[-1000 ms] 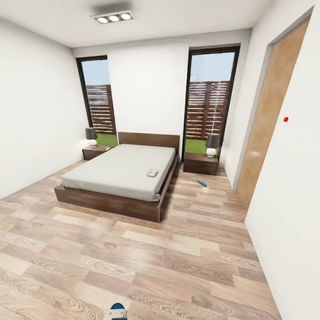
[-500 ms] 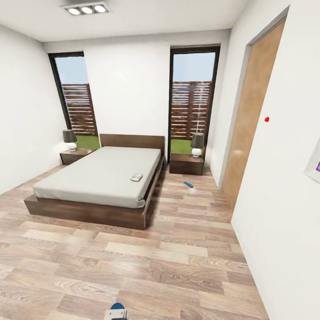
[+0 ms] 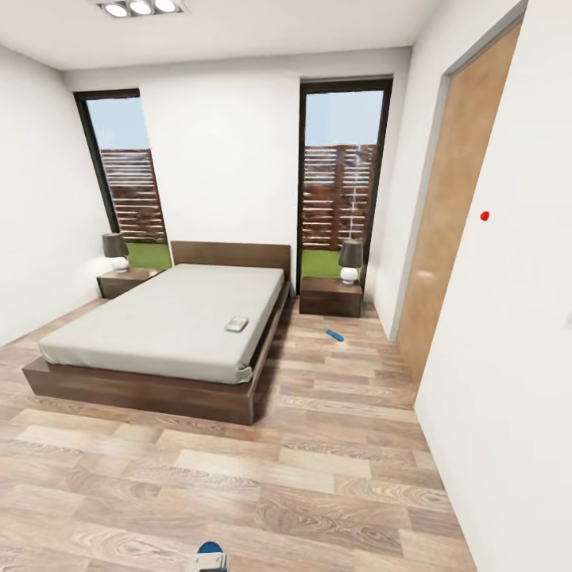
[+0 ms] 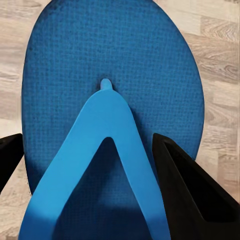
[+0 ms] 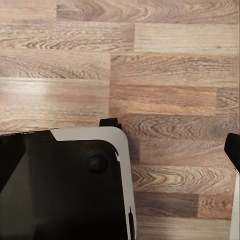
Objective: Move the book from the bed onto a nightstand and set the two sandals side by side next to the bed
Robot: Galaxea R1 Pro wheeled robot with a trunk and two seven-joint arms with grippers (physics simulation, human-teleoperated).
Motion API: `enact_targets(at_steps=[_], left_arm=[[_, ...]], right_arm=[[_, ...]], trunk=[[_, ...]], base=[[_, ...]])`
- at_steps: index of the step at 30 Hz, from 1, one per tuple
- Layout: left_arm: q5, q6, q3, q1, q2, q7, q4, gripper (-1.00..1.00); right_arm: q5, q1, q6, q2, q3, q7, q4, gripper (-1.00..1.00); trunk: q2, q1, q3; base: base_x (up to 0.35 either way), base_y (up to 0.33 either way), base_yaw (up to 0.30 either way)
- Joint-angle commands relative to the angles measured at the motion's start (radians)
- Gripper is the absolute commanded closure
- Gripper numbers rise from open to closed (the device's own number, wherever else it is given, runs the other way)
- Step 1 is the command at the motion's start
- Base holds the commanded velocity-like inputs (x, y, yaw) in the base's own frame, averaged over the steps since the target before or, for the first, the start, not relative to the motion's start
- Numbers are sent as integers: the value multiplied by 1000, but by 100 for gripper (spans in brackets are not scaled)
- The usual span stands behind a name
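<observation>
We are carrying one blue sandal (image 4: 110, 115) in the left gripper (image 4: 95, 165): in the left wrist view its two black fingers (image 4: 190, 190) are flanking the sole at the strap end, apparently pinching it across its width. We are judging the sandal light, thin and flexible, likely foam, so a grip across the sole near the thong post should be holding without crushing; the free toe end may droop.

The right wrist view is looking down at plank floor past the robot's own black-and-white body; the right gripper's fingers are barely at the frame edges, so we cannot tell its state.

The second sandal (image 3: 335, 335) is lying on the wood floor (image 3: 318, 477), between the bed (image 3: 159, 326) and the door-side wall, near the right nightstand (image 3: 331, 296). The book (image 3: 236, 323) is resting on the mattress by its right edge. A left nightstand (image 3: 123, 280) is standing across the bed. Floor looking hard, smooth, level.
</observation>
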Motion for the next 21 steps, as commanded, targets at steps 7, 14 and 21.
enact_targets(at_steps=[7, 14, 21], left_arm=[[2, -4, 0, 0, 0, -3, 1, 100], [2, -4, 0, 0, 0, -3, 2, 100], [2, -4, 0, 0, 0, -3, 1, 100]], right_arm=[[-8, 0, -2, 3, -4, 8, 1, -100], [-8, 0, -2, 5, -3, 8, 1, -100], [-7, 0, -2, 3, 11, 6, 1, -100]], trunk=[[-1, 1, 0], [-1, 1, 0], [-1, 1, 0]], base=[[305, -74, -93], [305, -74, -209], [305, -74, -65]])
